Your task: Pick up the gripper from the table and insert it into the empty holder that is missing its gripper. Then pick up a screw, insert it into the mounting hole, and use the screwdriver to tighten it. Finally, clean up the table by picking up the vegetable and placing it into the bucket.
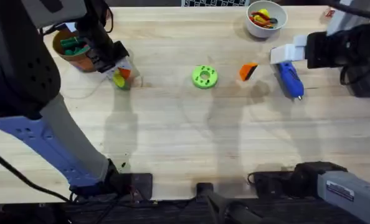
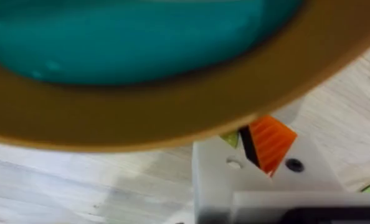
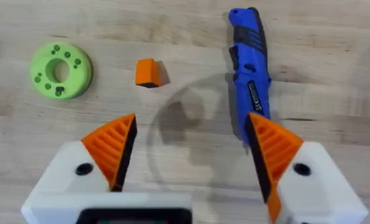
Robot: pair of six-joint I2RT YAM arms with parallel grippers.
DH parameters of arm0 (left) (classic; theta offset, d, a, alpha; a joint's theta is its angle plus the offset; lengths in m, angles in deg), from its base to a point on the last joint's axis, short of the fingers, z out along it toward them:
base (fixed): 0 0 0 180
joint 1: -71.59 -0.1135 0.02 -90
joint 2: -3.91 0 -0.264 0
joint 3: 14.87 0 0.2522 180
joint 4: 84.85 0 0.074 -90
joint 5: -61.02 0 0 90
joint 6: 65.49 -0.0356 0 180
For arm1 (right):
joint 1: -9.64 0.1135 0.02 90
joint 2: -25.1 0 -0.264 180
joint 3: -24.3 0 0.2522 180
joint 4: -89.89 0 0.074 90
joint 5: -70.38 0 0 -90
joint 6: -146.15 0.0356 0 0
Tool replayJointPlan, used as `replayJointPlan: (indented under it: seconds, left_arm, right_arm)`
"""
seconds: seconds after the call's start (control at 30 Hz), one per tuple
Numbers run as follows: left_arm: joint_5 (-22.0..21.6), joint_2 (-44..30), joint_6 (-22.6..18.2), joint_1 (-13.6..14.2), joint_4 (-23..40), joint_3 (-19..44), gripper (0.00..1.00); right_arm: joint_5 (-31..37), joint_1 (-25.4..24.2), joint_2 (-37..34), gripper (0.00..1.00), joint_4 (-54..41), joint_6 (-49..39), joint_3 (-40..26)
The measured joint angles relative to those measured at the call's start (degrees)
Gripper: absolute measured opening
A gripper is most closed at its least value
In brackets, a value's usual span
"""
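A: State the condition of the right hand [image 3: 188, 163].
B: Its two orange pads stand wide apart and hold nothing. It hovers over the surface [image 1: 172, 137], above the screwdriver [image 1: 290, 79].

A: Locate the loose gripper [image 1: 248, 71].
B: It lies on the surface between the green disc [image 1: 204, 76] and the screwdriver, touching neither.

A: State the condition of the left hand [image 1: 121, 76].
B: It is closed beside the vegetable [image 2: 230, 138], a yellow-green piece next to one orange pad. The hand sits just beside the bucket [image 1: 73, 50], at its rim.

A: What lies farthest back?
B: A white bowl [image 1: 266, 17] holding red and yellow pieces.
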Motion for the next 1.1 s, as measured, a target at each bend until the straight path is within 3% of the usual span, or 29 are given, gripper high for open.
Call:
replayJointPlan:
  seconds: [0.23,0.67,0.93,1.1]
  left_arm:
    - [0.0,3.2,-0.1,0.1,1.0,-0.2,0.011]
    - [0.3,24.1,-1.9,2.2,6.0,-0.2,0.01]
    - [-0.3,27.8,-2.1,2.2,6.3,-0.2,0.03]
    - [-0.9,27.8,-2.3,2.2,6.1,-0.2,0.82]
  right_arm:
    - [0.0,0.0,0.0,0.993,0.0,0.0,0.0]
    - [0.0,0.0,0.0,0.994,0.0,0.0,0.0]
    - [0.0,0.0,0.0,0.994,0.0,0.0,0.0]
    - [0.0,0.0,0.0,0.993,-0.1,0.0,0.0]
